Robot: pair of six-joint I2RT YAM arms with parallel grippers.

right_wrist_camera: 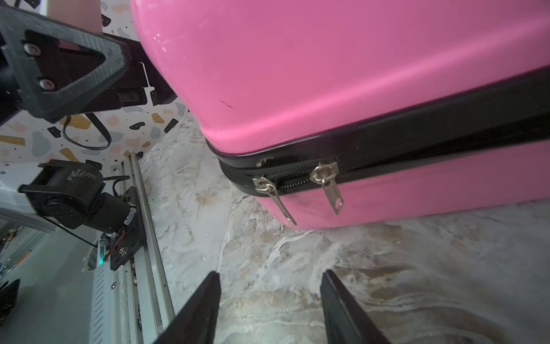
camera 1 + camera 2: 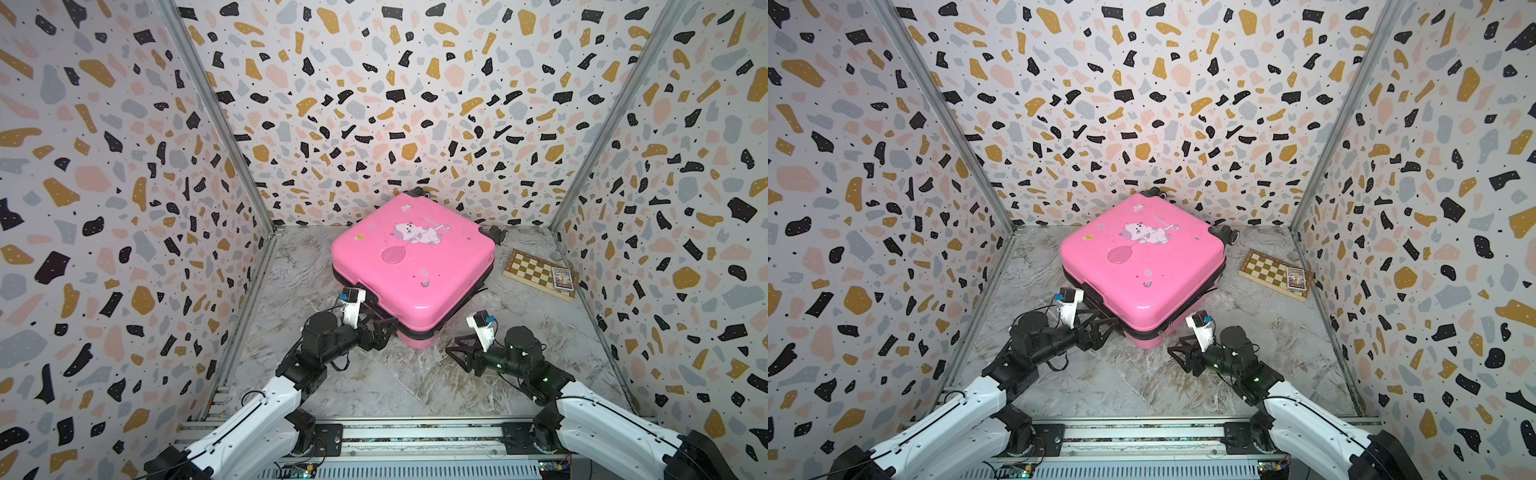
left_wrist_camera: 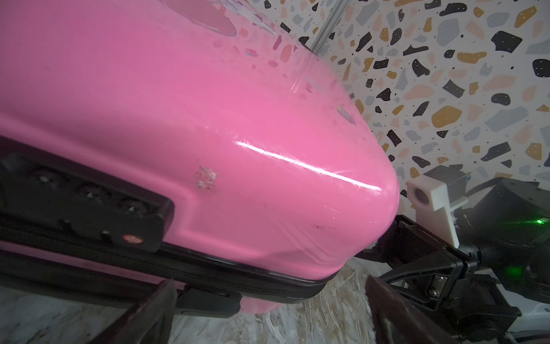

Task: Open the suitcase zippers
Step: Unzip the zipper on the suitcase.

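Risk: glossy pink hard-shell suitcase [image 2: 411, 266] sits at table [image 2: 399, 386] centre, its 2 silver zipper pulls [image 1: 330, 190] close together at the 6 o'clock corner, so the empty, open right tool [image 1: 271, 274] may pinch both while the wide-open left tool [image 3: 270, 281] grips nothing.

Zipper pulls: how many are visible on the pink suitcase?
2, at the near corner of the glossy pink hard-shell suitcase: one silver metal pull at the bend, the other beside it. More may be hidden.

Marble-patterned tabletop [image 2: 395, 386] bears the pink suitcase [image 2: 415, 257] and a chessboard [image 2: 528, 270].
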